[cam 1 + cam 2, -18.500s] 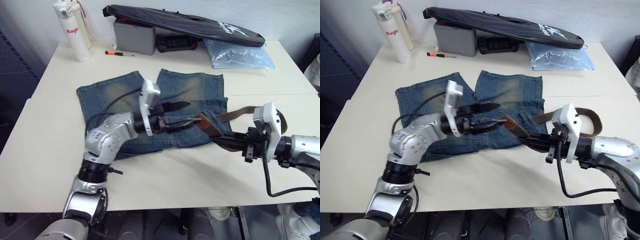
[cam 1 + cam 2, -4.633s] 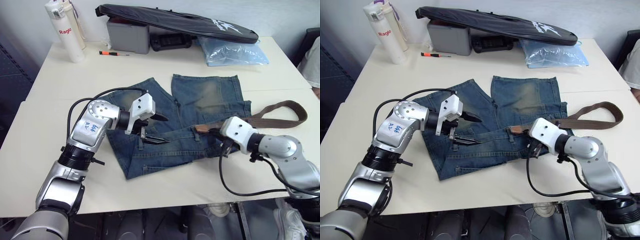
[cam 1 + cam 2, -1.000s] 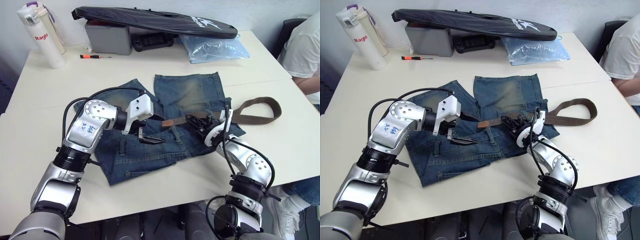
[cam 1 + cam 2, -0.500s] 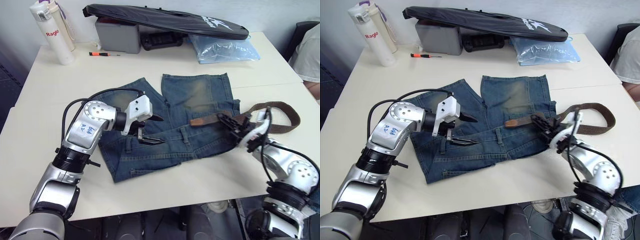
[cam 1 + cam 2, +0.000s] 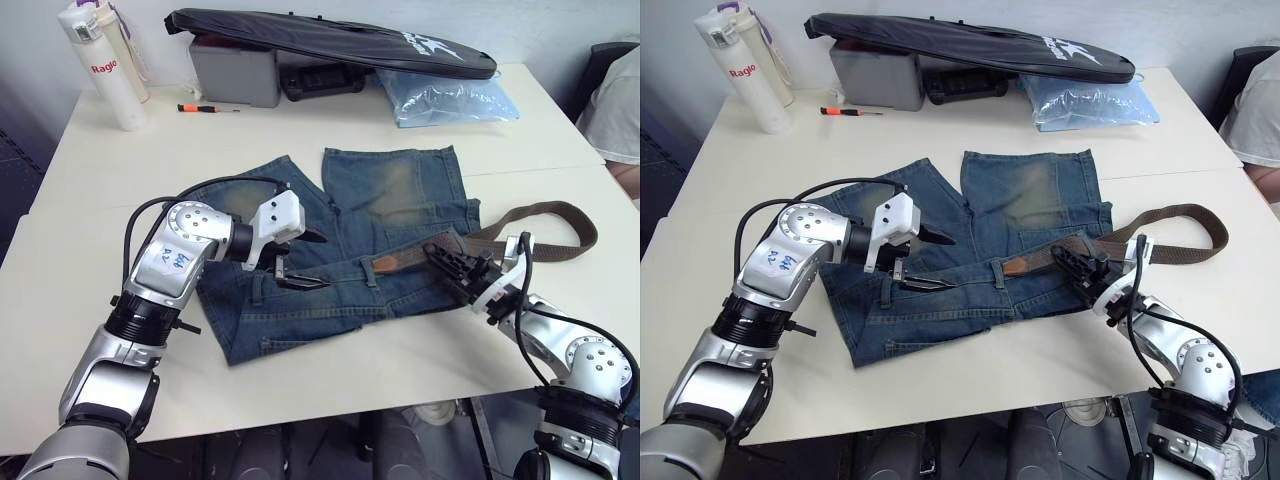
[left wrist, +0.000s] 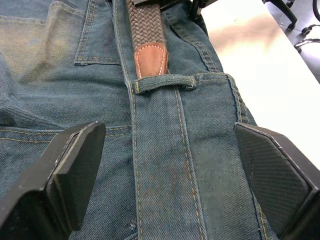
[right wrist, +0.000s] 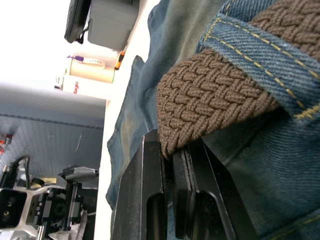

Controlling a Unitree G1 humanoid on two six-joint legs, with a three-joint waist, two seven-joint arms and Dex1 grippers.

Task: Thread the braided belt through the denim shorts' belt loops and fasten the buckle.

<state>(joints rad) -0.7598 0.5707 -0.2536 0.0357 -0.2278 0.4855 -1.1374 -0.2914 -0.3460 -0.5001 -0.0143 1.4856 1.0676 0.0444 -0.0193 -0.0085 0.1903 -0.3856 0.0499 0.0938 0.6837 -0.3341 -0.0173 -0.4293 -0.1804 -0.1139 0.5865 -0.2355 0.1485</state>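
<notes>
White bottle (image 5: 103, 63) lettered "Raglo" at the table's far left, left gripper (image 5: 303, 261) spread over faded denim shorts (image 5: 390, 190), braided belt (image 5: 545, 215) along the waistband, tan tip (image 6: 150, 59) touching a belt loop (image 6: 164, 82), right gripper (image 5: 452, 266) pinching the belt.

the shorts (image 5: 350, 240) lie mid-frame on the table (image 5: 300, 370), the belt (image 5: 520, 225) trailing off their right edge. bottle (image 5: 100, 65) upper left; bag (image 5: 330, 40) and case (image 5: 235, 78) along the top.
</notes>
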